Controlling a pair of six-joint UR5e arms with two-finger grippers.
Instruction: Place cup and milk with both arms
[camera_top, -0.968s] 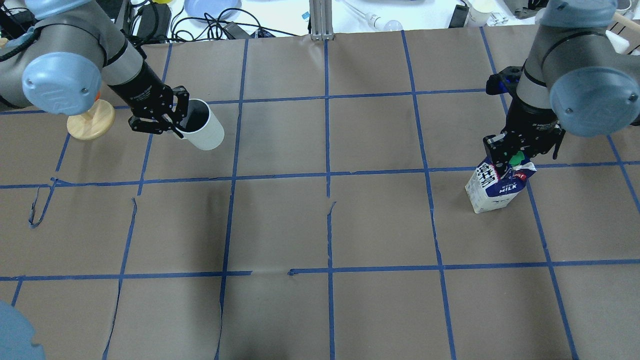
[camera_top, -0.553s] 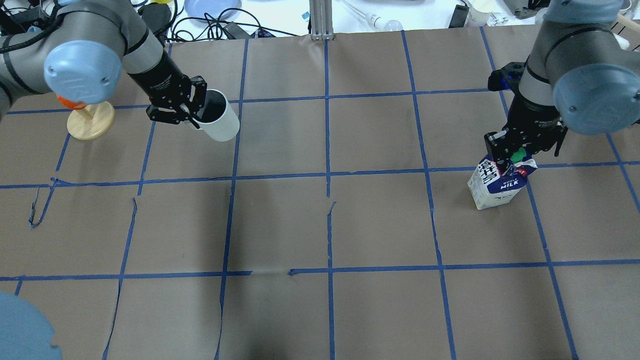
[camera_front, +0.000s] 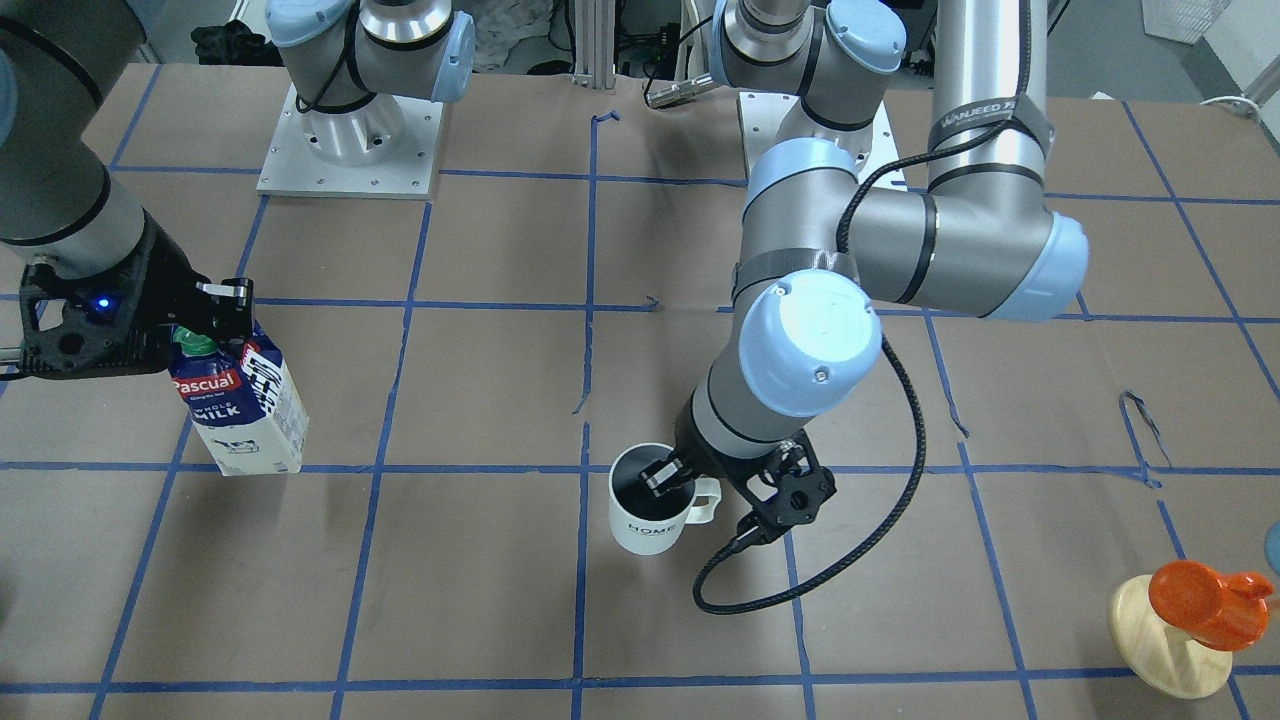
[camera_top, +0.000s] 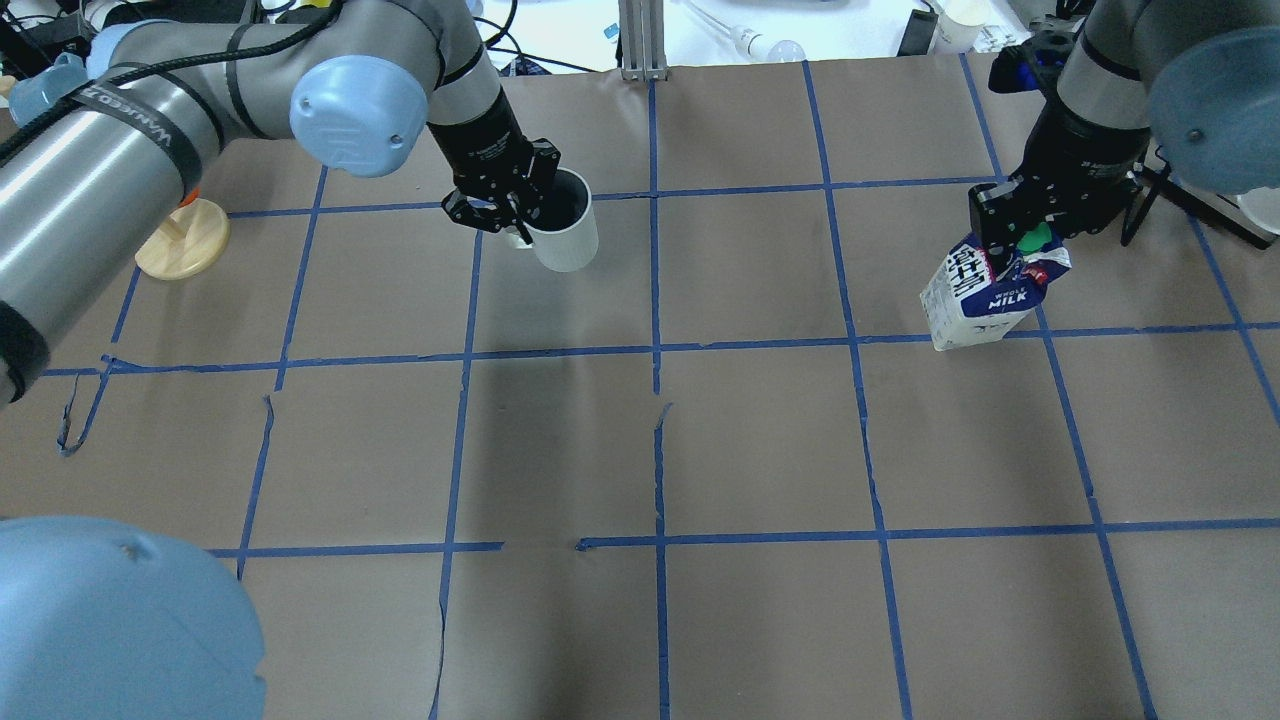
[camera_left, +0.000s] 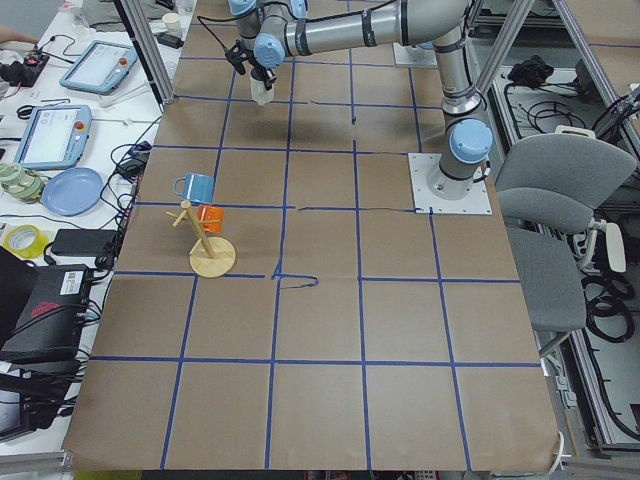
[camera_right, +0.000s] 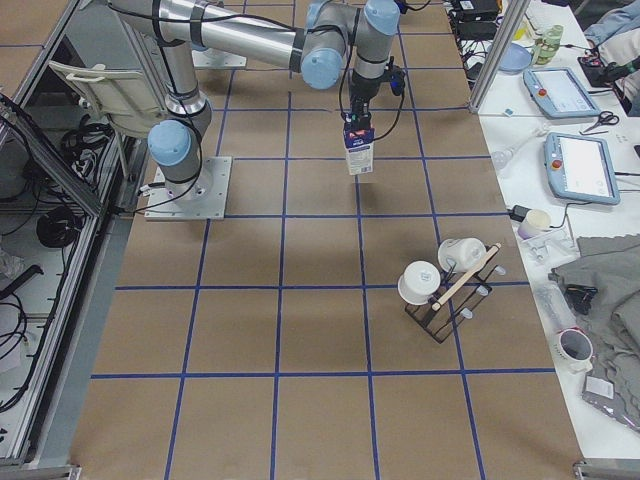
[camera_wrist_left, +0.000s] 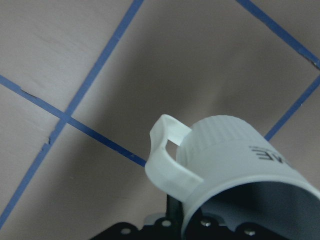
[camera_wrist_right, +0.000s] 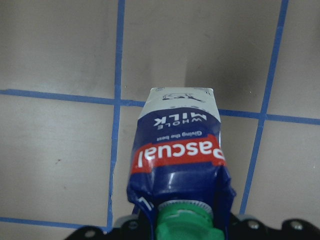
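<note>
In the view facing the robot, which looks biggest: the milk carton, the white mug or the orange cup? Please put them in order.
1. Milk carton.
2. White mug and orange cup: they look about alike, so I can't rank them.

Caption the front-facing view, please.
Left pincer grips the mug by its rim; right pincer holds the milk carton by its top.

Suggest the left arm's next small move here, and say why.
Probably lower the cup gently toward the table. The left gripper pinches its rim, one finger inside, and the wrist view suggests the cup hangs above the table, so opening now would likely drop it. The right gripper likewise holds the milk by its top.
</note>
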